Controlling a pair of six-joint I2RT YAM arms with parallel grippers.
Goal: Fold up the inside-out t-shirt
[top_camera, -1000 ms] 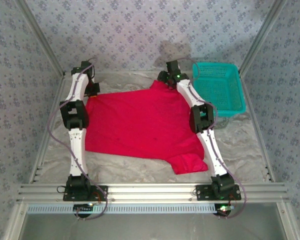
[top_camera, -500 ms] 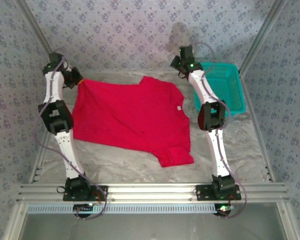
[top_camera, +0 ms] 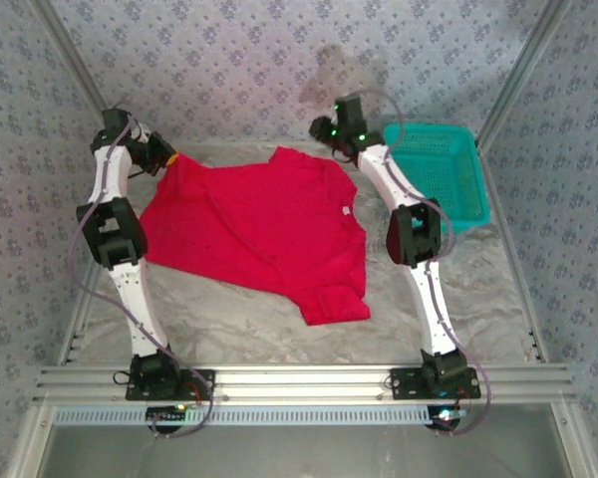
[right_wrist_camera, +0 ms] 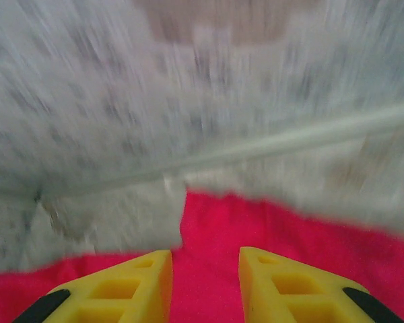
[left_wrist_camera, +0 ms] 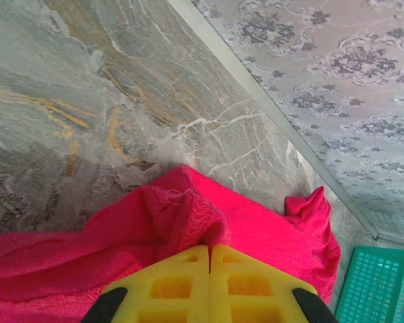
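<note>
The red t-shirt (top_camera: 264, 224) lies spread on the table, its small white neck tag (top_camera: 346, 211) facing up near the right side. One sleeve (top_camera: 334, 299) points toward the near edge. My left gripper (top_camera: 165, 156) is at the shirt's far left corner; in the left wrist view its yellow fingers (left_wrist_camera: 210, 250) are shut on a bunched fold of the red cloth (left_wrist_camera: 188, 215). My right gripper (top_camera: 329, 133) hovers over the shirt's far right edge. In the blurred right wrist view this gripper (right_wrist_camera: 205, 259) is open, with red cloth (right_wrist_camera: 256, 222) below the gap.
A teal mesh basket (top_camera: 441, 174) stands at the back right, close beside the right arm; its corner (left_wrist_camera: 377, 286) shows in the left wrist view. Patterned walls and metal frame rails close in the grey marbled table (top_camera: 229, 319).
The right gripper swung left, back over the shirt's far edge. The left gripper moved slightly right with its corner, and the shirt shifted and slackened toward the middle.
</note>
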